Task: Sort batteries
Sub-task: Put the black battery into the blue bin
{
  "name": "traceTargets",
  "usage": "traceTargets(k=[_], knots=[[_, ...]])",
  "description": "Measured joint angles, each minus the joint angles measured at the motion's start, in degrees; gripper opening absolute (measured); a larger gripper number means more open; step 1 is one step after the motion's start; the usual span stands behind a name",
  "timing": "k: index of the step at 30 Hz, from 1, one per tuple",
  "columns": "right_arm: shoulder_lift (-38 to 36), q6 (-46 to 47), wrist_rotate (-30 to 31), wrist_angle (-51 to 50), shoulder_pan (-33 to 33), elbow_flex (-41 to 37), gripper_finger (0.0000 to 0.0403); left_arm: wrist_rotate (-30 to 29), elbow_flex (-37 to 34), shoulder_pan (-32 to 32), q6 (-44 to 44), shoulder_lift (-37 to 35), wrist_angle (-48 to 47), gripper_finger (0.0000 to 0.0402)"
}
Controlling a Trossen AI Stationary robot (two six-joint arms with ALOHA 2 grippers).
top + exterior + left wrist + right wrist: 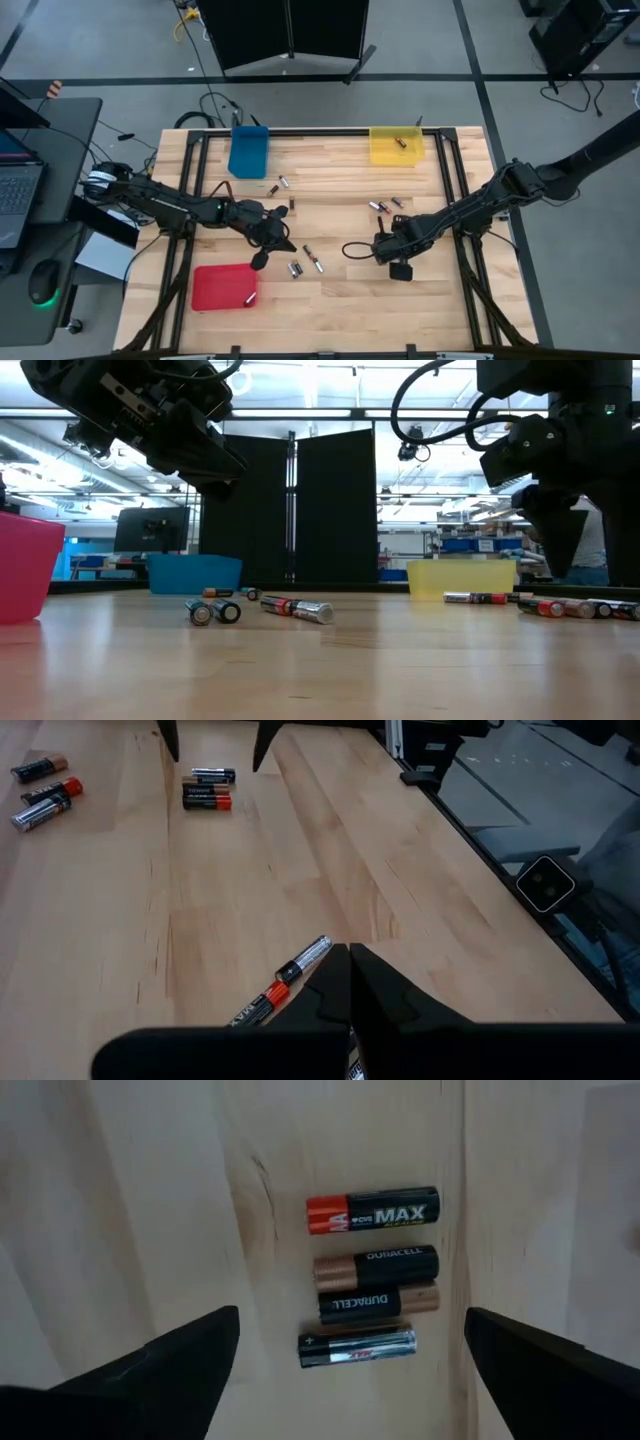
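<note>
Right gripper, jaws spread wide, hangs over four batteries lying side by side, roughly 3 o'clock of table centre. Better to centre on one cell, drop straight and pinch across its body so neighbours don't roll. Left gripper jaws pressed together, empty, near 9 o'clock of centre.

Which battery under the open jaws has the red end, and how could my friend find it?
Start at the right arm, whose jaws stand open over a row of four batteries. The one at the row's end, farthest from the silver one, is black with a red-orange end; its neighbours are copper-and-black.
</note>
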Motion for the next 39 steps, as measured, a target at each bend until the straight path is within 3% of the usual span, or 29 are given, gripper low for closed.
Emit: traceTargets(k=[5,39], knots=[[0.00,-3.59,1.01,0.10,0.00,0.00,0.0395,0.00,0.00,0.00,0.00,0.00,0.00,0.0006],[0.00,-5.99,3.02,6.03,-0.98,-5.79,0.0392,0.00,0.00,0.00,0.17,0.02,-0.42,0.0006]])
